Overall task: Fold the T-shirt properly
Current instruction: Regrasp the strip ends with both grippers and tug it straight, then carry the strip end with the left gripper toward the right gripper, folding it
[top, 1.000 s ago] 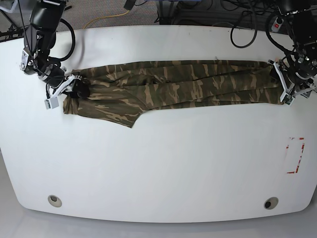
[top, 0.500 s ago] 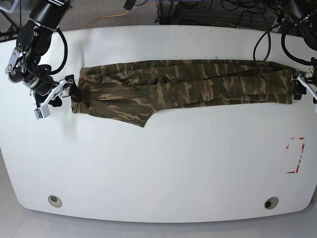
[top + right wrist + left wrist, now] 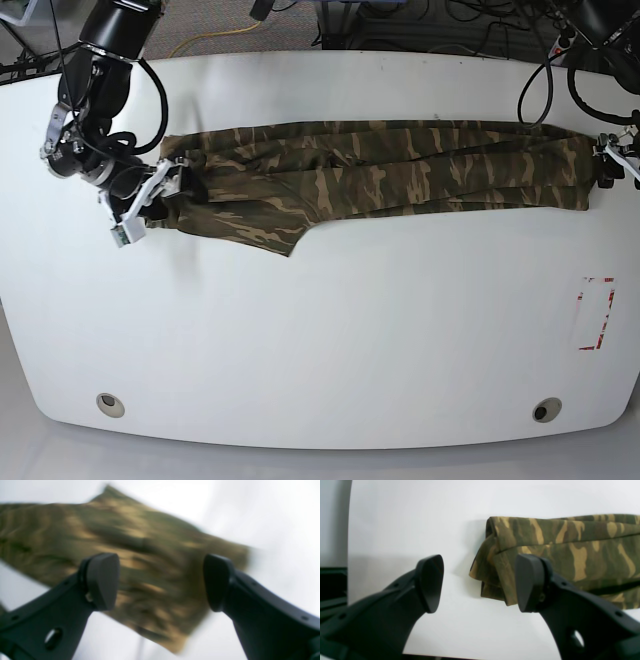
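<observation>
I see both ends of the T-shirt free; it lies as a long band across the white table. My right gripper gapes wide and my left gripper is part open, both empty, ready to regrasp for a crosswise fold.

base cam looks straight down on the whole bench; both wrist cams sit close, each catching one end of the T-shirt at 3 and 9 o'clock.

Your right tool lets go of the T-shirt, backs off, then returns to its end with jaws wide. Your left tool withdraws beside the other end.
</observation>
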Robot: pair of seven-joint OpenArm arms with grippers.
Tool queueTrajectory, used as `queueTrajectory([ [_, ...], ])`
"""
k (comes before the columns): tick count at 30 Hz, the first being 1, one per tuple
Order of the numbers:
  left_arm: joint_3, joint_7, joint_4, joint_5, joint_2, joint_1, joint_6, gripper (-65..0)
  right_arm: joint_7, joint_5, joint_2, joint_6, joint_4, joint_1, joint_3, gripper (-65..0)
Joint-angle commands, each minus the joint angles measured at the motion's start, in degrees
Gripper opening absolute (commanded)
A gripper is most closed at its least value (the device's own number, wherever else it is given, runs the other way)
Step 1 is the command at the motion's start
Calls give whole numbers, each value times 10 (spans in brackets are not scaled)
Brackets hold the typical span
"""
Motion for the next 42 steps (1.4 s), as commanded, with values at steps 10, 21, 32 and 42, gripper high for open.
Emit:
queueTrajectory([
  [10,-65,-6,-103,-5,29,-24,1,-236,18,-28,-13,0,-32,12,-64,-168],
  [21,-81,-6,-141,-6,31,-41,1,-235,71,-79,-13,0,-51,-6,-109,-168],
  [32,-48,-6,-143,-2,28,-64,1,-233,72,-78,-13,0,-47,-16,-107,-168],
  [42,5,-10,-227,-1,-13,-90,1,-233,73,-78,-13,0,-47,-16,-107,-168],
])
